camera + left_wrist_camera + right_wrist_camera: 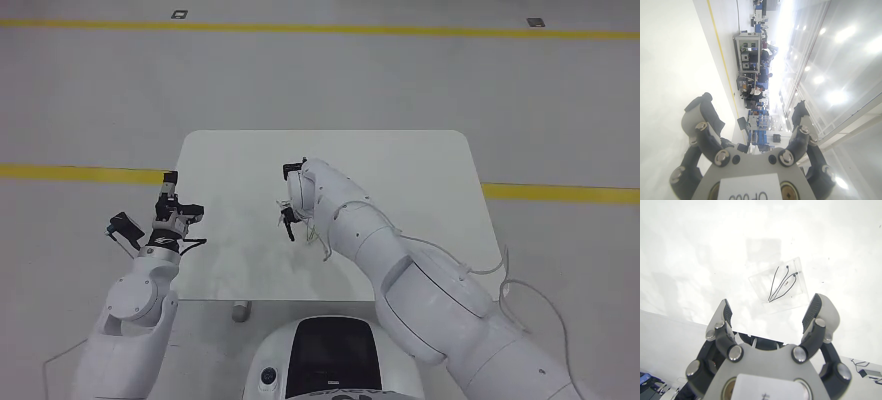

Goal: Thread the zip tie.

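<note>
L side first: the left gripper (753, 101) sits left of centre in the top view, over the left edge of the table (420, 160). Its fingers are spread wide w/ nothing between them. Its wrist view looks out across the room, not down at the work, so it's aimed away from the job.

Mid-frame in the top view, the right gripper (771, 299) hangs over the middle of the table, fingers also spread apart & empty. Just ahead of its fingertips, on the table, 4 black zip ties (781, 284) lie inside what looks like a clear tray (791, 300). Its walls are hard to make out, so it's prob. shallow. The 3 visible heads fan apart, while the tails bunch at 1 corner, touching or crossing.

Task not begun: no tie is picked up.

Risks, as I judge them:
1. A grab near the bunched tails lifts 2 or 3 ties at once, because they touch there.
2. The ties are thin & lie flat on slick plastic, so the pads may close on nothing or the tie may skid.
3. The tray looks light, so a finger catching its wall could shove or tip it.
4. Threading needs both grippers. The left one is well apart & facing away, so a poor re-aim means the tail misses the small head slot.
5. A tail held far from its tip will flex & wander off line.
</note>
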{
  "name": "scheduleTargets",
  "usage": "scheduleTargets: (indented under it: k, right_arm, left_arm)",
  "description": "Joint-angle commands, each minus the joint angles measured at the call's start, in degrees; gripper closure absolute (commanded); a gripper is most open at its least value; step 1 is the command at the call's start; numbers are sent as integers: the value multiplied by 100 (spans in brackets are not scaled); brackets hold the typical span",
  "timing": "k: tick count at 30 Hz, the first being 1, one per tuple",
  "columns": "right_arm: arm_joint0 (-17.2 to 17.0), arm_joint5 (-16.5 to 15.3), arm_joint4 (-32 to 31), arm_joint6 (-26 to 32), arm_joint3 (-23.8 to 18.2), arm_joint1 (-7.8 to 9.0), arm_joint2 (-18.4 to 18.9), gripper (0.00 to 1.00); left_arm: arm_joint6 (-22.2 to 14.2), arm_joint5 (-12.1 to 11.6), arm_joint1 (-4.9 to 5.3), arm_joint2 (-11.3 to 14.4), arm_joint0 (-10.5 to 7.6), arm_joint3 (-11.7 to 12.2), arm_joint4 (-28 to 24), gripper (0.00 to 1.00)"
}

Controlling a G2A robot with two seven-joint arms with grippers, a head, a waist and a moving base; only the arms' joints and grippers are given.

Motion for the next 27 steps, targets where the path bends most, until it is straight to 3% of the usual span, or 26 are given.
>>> scheduleTargets:
  k: [1, 11, 12, 13, 14, 15, 27]
  right_arm:
    - [0, 0, 2, 0, 0, 1, 1, 0]
    - [-101, 0, -47, -248, -109, 26, 6, 0]
    - [-98, 0, -68, -250, -119, 26, 7, 5]
    - [-93, 0, -80, -274, -119, 25, 12, 38]
    - [-87, 0, -84, -308, -99, 24, 23, 51]
    - [-75, 0, -93, -337, -69, 22, 31, 57]
    - [15, 0, -116, -287, 71, -36, 1, 66]
  left_arm:
    - [0, 0, 0, 0, 0, 0, 0, 0]
    - [0, 0, 0, 0, 0, 0, 0, 0]
    - [0, 0, 0, 0, 0, 0, 0, 0]
    - [0, 0, 0, 0, 0, 0, 0, 0]
    - [0, 0, 0, 0, 0, 0, 0, 0]
    - [0, 0, 0, 0, 0, 0, 0, 0]
    - [0, 0, 0, 0, 0, 0, 0, 0]
